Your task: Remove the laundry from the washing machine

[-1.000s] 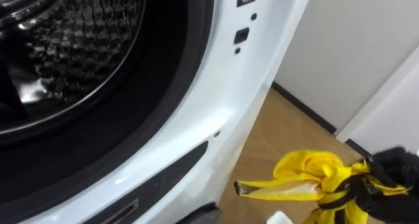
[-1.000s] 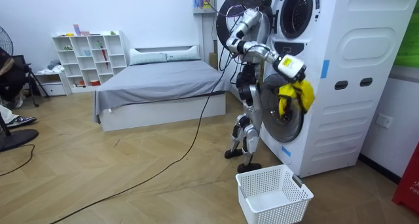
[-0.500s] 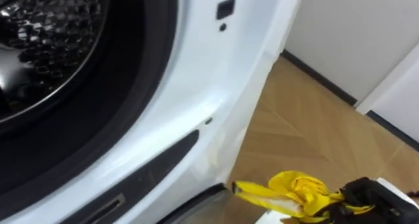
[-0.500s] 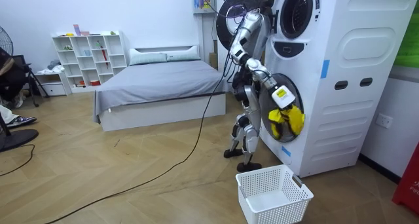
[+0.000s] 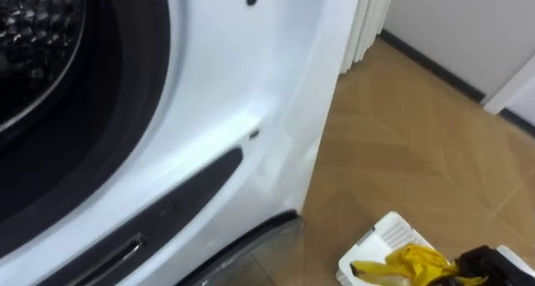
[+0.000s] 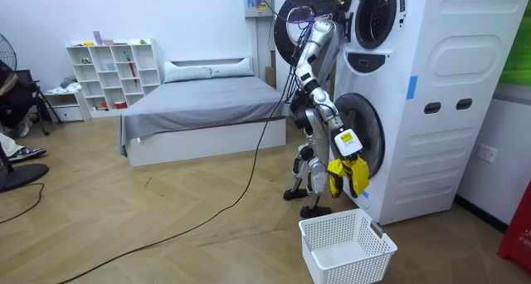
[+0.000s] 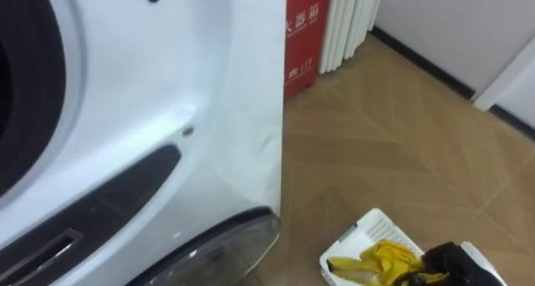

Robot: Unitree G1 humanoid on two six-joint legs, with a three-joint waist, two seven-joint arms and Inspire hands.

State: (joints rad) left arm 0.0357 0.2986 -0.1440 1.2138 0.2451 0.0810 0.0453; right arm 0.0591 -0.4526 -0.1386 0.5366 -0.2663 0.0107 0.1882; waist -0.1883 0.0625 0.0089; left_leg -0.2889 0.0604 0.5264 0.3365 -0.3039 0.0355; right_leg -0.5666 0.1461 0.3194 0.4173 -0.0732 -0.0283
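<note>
so right hand (image 5: 481, 262) fingers curled round yellow garment (image 5: 408, 263): soft, light, limp, best held bunched, above laundry basket (image 5: 386, 233).

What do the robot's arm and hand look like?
Its right hand is black, with a white wrist block behind it that carries a small yellow sticker. In the room view the right arm is shiny silver-grey metal.
</note>
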